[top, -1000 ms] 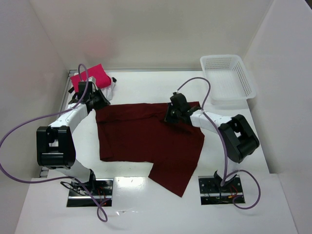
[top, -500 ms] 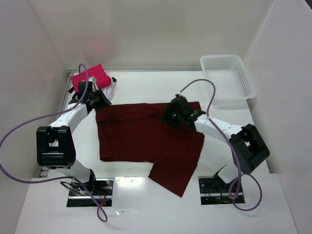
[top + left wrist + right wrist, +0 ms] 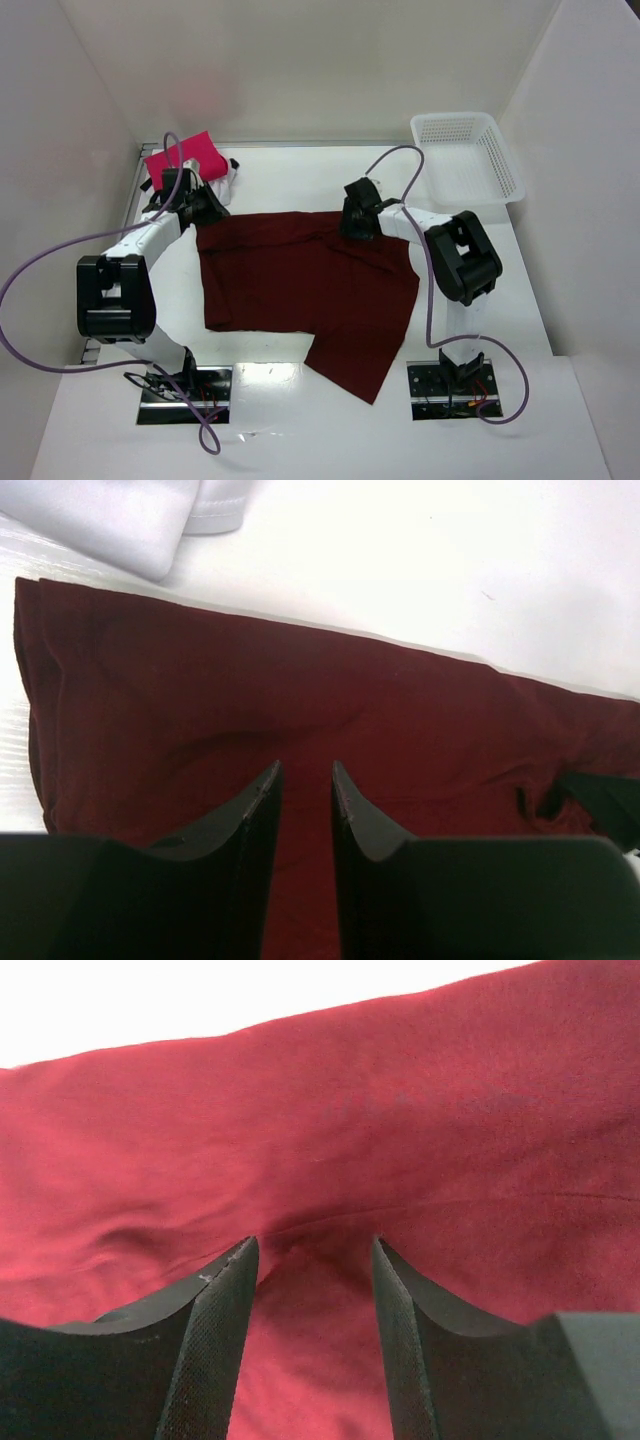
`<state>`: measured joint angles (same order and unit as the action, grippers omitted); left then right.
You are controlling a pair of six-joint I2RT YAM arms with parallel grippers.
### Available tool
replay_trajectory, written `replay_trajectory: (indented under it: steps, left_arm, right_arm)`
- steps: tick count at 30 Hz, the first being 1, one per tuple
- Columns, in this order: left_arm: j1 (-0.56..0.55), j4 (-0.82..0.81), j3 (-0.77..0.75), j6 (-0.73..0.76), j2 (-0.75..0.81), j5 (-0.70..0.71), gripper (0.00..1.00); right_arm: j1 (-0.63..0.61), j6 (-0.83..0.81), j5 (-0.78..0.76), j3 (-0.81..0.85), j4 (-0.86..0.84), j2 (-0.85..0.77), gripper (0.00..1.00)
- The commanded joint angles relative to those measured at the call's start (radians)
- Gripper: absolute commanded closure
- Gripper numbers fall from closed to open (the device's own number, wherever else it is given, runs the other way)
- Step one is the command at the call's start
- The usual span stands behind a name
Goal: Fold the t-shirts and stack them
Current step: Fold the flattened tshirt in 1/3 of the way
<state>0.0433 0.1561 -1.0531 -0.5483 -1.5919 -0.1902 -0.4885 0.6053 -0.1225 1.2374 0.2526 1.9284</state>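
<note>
The dark maroon t-shirt [image 3: 300, 280] lies spread on the table, one sleeve hanging toward the front edge. My left gripper [image 3: 205, 207] is at its far left corner, fingers slightly open above the cloth [image 3: 200, 710], with nothing between them. My right gripper [image 3: 356, 222] is at the shirt's far edge near the middle, jaws apart and pressed down on the cloth [image 3: 330, 1110], which creases between the fingertips. The folded pink-red t-shirt [image 3: 185, 158] lies at the far left on the white t-shirt [image 3: 226, 181], which also shows in the left wrist view [image 3: 120, 520].
A white mesh basket [image 3: 470, 160] stands at the far right. White walls close in the table at the back and both sides. Purple cables loop from both arms.
</note>
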Motion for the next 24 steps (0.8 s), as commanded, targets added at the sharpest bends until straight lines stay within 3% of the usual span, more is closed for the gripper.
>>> replay_trajectory:
  steps: [1,10,13,17,20,24]
  left_arm:
    - [-0.002,-0.018,-0.022,0.028,-0.016,-0.018,0.66]
    - [-0.002,-0.018,-0.022,0.028,-0.026,-0.018,0.66]
    - [-0.002,-0.018,-0.022,0.028,-0.026,-0.018,0.66]
    - [-0.002,-0.018,-0.022,0.028,-0.026,-0.018,0.66]
    - [-0.002,-0.018,-0.022,0.028,-0.026,-0.018,0.66]
    - [-0.002,-0.018,-0.022,0.028,-0.026,-0.018,0.65]
  right_arm:
    - [-0.009,-0.046,-0.039,0.073,0.025,0.037,0.47]
    - [-0.009,-0.05,0.044,0.073,0.014,0.046,0.71]
    - [-0.019,-0.044,0.05,0.073,0.014,0.039,0.7]
    - [-0.042,-0.022,0.041,0.04,0.014,0.012,0.57]
    - [-0.042,-0.013,0.056,0.015,0.002,-0.008,0.57]
    - [-0.042,-0.013,0.069,0.01,-0.007,-0.004,0.75]
